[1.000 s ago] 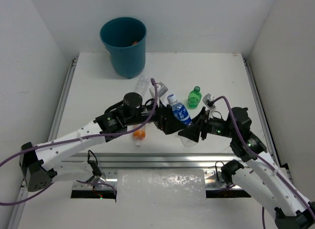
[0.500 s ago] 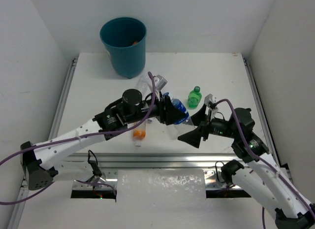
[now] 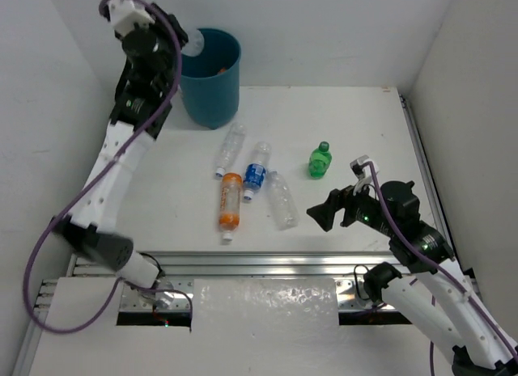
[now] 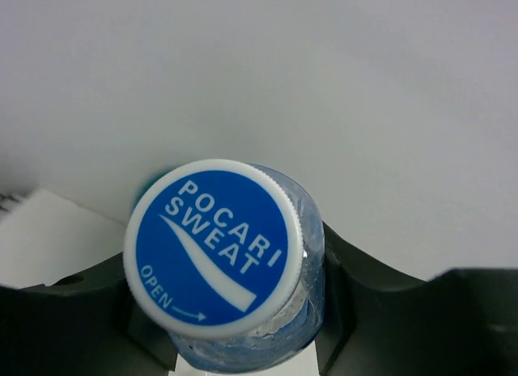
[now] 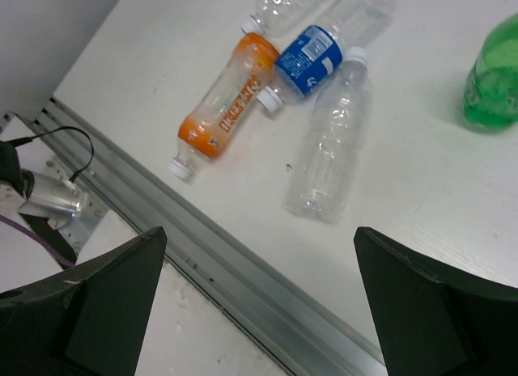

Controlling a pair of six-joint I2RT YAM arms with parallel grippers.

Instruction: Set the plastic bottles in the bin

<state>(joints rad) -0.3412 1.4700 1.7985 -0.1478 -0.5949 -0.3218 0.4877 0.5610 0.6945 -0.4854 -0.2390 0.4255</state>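
Top external, teal bin [image 3: 207,97], orange bit [image 3: 220,69] inside, bottle [image 3: 194,41] at rim

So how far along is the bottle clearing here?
Something orange shows inside the bin, likely a bottle. The left gripper holds a blue-capped bottle by the bin's rim, not yet dropped. Five are left on the table: green bottle, orange-labelled bottle, blue-labelled bottle, far clear bottle, near clear bottle. The right gripper hangs open, empty.
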